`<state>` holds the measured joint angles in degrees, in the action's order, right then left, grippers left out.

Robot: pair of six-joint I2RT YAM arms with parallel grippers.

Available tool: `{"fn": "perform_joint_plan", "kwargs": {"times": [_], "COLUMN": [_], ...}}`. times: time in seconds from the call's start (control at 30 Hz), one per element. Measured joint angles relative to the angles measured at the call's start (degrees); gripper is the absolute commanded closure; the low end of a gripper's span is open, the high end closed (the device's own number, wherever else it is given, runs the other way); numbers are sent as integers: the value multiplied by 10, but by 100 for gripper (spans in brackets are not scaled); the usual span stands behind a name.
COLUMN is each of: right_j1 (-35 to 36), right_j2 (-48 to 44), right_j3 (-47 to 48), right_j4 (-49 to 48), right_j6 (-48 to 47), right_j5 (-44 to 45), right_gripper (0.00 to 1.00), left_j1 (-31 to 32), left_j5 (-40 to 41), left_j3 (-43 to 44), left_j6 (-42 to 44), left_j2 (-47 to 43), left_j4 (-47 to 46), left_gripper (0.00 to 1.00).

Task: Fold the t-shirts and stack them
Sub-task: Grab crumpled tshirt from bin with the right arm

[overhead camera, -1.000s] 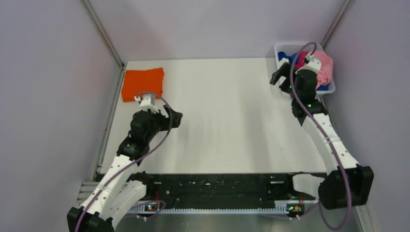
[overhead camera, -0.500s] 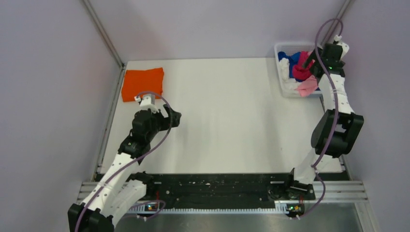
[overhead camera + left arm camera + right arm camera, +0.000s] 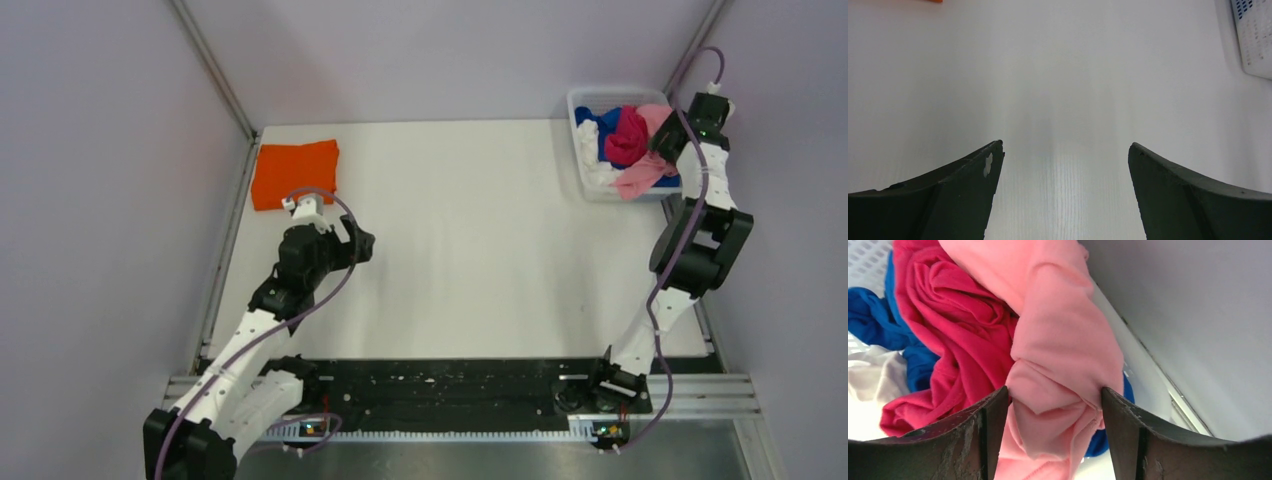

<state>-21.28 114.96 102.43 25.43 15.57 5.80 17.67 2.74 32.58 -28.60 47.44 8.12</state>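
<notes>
A folded bright orange t-shirt (image 3: 295, 172) lies at the table's far left; a sliver of it shows in the left wrist view (image 3: 930, 1). A white basket (image 3: 577, 103) at the far right holds a light pink t-shirt (image 3: 640, 178), a magenta one (image 3: 628, 135), a blue one (image 3: 598, 122) and a white one (image 3: 597, 170). My right gripper (image 3: 668, 140) is over the basket's right side. Its jaws (image 3: 1055, 392) are closing on a bunched fold of the pink t-shirt (image 3: 1058, 340), beside the magenta (image 3: 958, 330), blue (image 3: 873, 315) and white (image 3: 868, 380) cloth. My left gripper (image 3: 360, 243) is open and empty (image 3: 1065, 145) above bare table.
The white table (image 3: 470, 230) is walled by grey panels on the left, back and right. The right wall (image 3: 1198, 315) stands close beside the basket. The basket's corner (image 3: 1255, 35) shows at the left wrist view's top right. A black rail (image 3: 440, 395) runs along the near edge.
My right arm swung from the basket's left side up and over to its right side and is closing on the pink t-shirt, which now drapes over the basket's near rim. The left arm barely moved.
</notes>
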Motion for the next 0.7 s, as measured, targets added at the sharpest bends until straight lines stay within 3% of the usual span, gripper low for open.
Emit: {"fn": "perform_joint_plan", "kwargs": {"times": [0.13, 0.23, 0.3, 0.5, 0.7], "right_j1": [0, 0, 0, 0, 0], "right_j2": [34, 43, 45, 46, 35], "right_j3": [20, 24, 27, 60, 118], "right_j4": [8, 13, 14, 31, 42], "right_j6": [-2, -5, -8, -7, -4], "right_j5": [-5, -6, -7, -10, -26], "right_gripper": [40, 72, 82, 98, 99], "left_j1": [0, 0, 0, 0, 0], "left_j5": [4, 9, 12, 12, 12], "left_j3": [0, 0, 0, 0, 0], "left_j6": [0, 0, 0, 0, 0], "left_j2": [2, 5, 7, 8, 5], "left_j4": [0, 0, 0, 1, 1], "left_gripper": [1, 1, 1, 1, 1]}}
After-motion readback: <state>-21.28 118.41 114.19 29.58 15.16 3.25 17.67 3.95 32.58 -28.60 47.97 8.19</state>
